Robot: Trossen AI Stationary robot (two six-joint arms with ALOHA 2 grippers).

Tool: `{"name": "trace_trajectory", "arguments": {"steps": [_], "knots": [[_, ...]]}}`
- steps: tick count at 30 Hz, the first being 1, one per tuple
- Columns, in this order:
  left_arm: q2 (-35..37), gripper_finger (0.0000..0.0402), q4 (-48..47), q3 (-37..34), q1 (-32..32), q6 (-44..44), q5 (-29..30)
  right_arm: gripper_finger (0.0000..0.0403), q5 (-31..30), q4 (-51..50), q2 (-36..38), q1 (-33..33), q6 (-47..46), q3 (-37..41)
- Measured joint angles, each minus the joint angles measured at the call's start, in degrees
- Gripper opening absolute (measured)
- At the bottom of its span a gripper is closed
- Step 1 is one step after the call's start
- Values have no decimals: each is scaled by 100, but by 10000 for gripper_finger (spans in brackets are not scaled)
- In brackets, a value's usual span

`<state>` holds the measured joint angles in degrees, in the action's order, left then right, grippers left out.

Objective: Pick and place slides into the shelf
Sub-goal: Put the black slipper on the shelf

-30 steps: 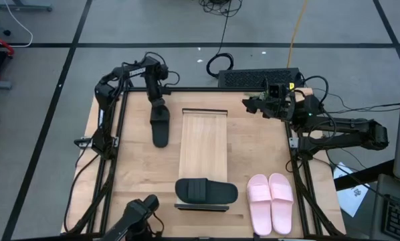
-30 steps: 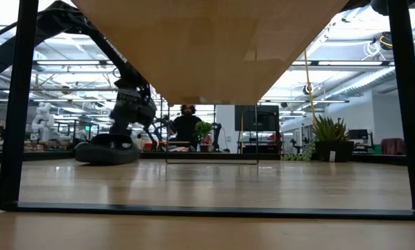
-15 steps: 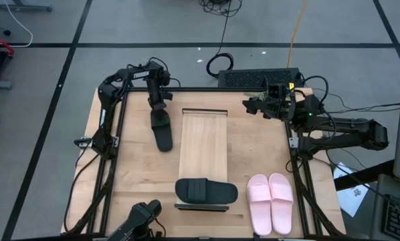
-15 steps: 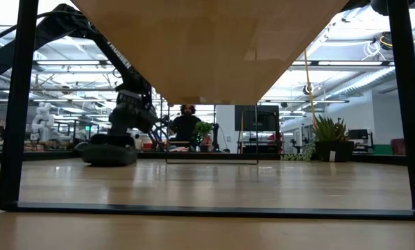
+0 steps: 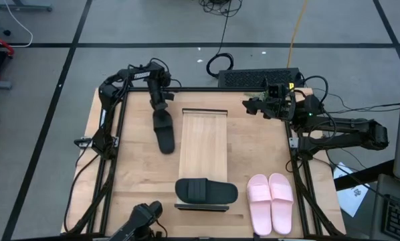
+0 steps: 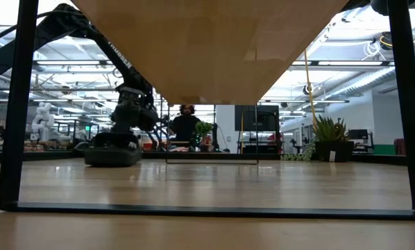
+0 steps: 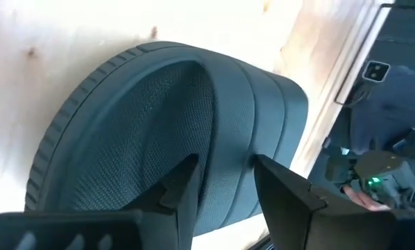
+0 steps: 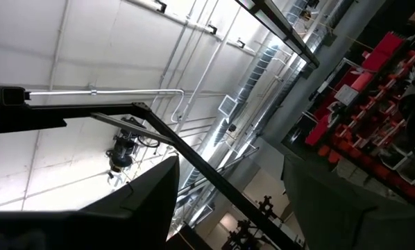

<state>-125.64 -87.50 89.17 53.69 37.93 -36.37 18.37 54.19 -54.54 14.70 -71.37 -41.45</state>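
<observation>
The left gripper is closing on the far end of a black slide lying on the table just left of the shelf. In the left wrist view, its fingers straddle the strap edge. Make the pinch firm; lift until the sole clears the shelf edge, then carry it right and lay it flat on the bare slats. A second black slide lies across the shelf's near end. The pink pair sits near right. The right gripper waits far right, fingers spread.

Black slide across shelf (pink pair beside it)
</observation>
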Motion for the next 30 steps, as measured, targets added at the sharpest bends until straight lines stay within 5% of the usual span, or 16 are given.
{"name": "trace_trajectory", "arguments": {"steps": [7, 15, 30], "knots": [[0, 119, -113, 0, -102, 320, -11, 247, 0, 0, 0, 0, 0, 0], [0, 12, -264, 2, -101, 645, -23, 247, 0, 2, 0, 0, -2, 0], [179, 3, -254, 2, -56, 593, 151, 247, 2, 1, 0, 2, -2, 0]]}}
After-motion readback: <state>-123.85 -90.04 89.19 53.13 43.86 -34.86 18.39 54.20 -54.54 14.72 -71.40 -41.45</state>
